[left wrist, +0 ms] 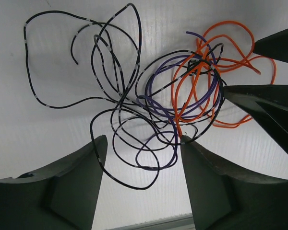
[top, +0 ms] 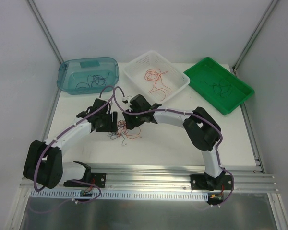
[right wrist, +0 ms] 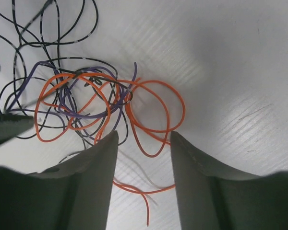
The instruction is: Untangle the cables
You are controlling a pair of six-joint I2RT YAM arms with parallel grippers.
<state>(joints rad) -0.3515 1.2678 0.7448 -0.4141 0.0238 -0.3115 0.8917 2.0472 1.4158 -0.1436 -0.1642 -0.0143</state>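
A tangle of thin cables (top: pixel 124 134) lies on the white table between my two grippers: a black cable with white marks (left wrist: pixel 108 81), a purple cable (left wrist: pixel 158 103) and an orange cable (left wrist: pixel 221 62). The orange cable also shows in the right wrist view (right wrist: pixel 156 108), with the purple one (right wrist: pixel 72 103) knotted into it. My left gripper (left wrist: pixel 141 141) is open, low over the black and purple loops. My right gripper (right wrist: pixel 144 136) is open, its jaws standing either side of an orange loop. Neither holds anything.
At the back stand a blue bin (top: pixel 67 76) with black cables, a white basket (top: pixel 182 81) with orange cables, and a green tray (top: pixel 240 98) with dark cables. The right gripper's fingers (left wrist: pixel 264 103) reach into the left wrist view.
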